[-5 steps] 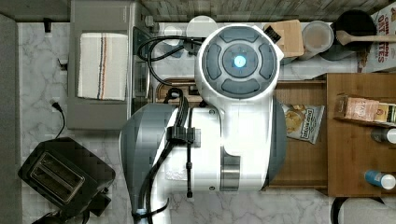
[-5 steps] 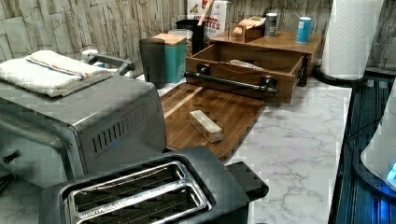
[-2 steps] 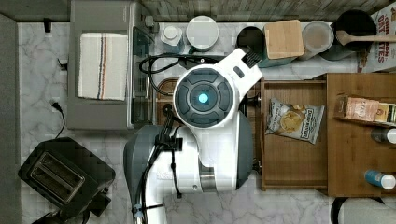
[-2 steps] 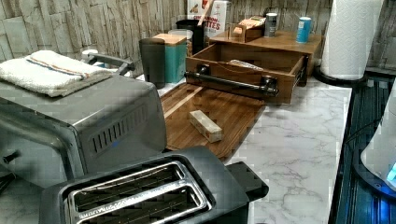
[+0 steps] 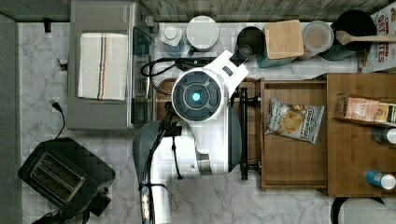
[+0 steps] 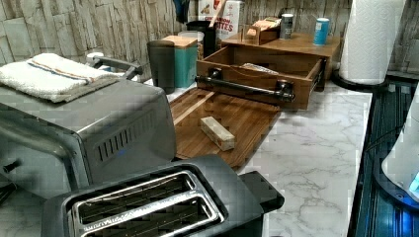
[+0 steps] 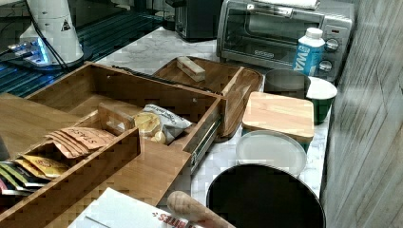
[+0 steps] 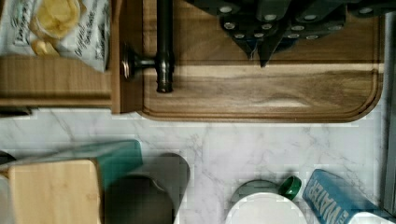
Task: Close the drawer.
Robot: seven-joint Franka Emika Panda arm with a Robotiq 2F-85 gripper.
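Note:
The medium-brown drawer (image 5: 294, 163) stands pulled out from under the cabinet top, with a chip bag (image 5: 293, 120) inside. Its long black bar handle (image 5: 243, 135) runs across the front, over the edge of the darker wooden tray (image 6: 237, 118). In the top view my white arm (image 5: 196, 98) hangs above the tray, just on the top view's left of the handle. In the wrist view my gripper (image 8: 258, 49) is shut with nothing in it, above the tray (image 8: 280, 88). It is apart from the end of the handle (image 8: 164, 42) and its mount.
A small wooden block (image 6: 217, 133) lies on the tray. A toaster oven (image 5: 102, 70) and toaster (image 5: 63, 175) stand on the top view's left. Canisters, a water bottle (image 7: 308, 50) and a wooden-lidded box (image 7: 278, 114) line the wall. A paper towel roll (image 6: 368, 39) stands beside the cabinet.
My arm has moved down, and the top view now shows more of the drawer and chip bag. The drawer has not moved.

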